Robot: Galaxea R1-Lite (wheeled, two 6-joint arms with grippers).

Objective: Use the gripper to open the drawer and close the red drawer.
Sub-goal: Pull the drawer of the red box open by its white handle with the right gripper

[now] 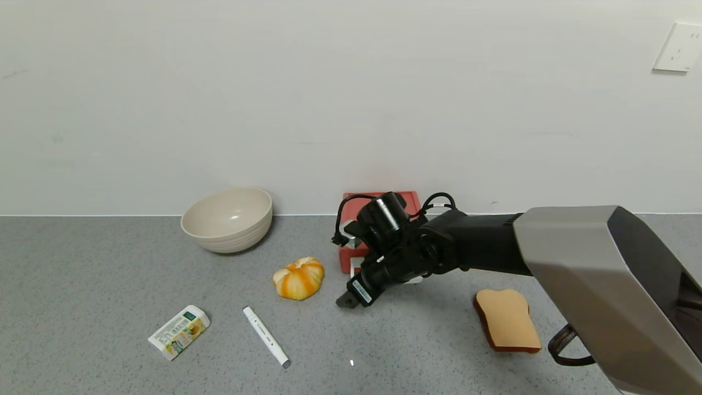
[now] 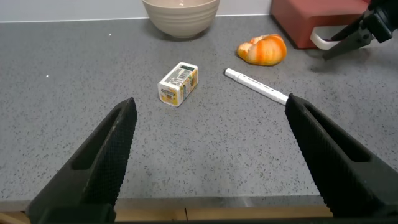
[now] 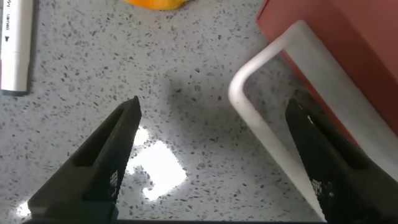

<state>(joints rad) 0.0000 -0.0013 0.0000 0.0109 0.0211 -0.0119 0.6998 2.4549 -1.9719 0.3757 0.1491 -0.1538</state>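
Right gripper (image 1: 351, 293) at frame centre, fingers spread wide, one finger (image 3: 323, 168) over the white loop handle (image 3: 273, 118), red drawer (image 1: 378, 219) just behind it by the wall, pumpkin (image 1: 299, 278) left, bread slice (image 1: 507, 320) lower right, left gripper (image 2: 211, 162) wide open, high over the table's near edge.

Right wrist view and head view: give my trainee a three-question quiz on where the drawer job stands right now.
1. True or false: the right gripper has its jaws shut on the white loop handle of the red drawer.
2. Which object lies nearest the drawer's front? A) pumpkin B) bowl C) small carton
3. Fill in: the white marker lies between the small carton and the ____ slice.

Key: 1. False; the jaws are open, with one finger next to the handle and nothing clamped. 2. A. 3. bread.
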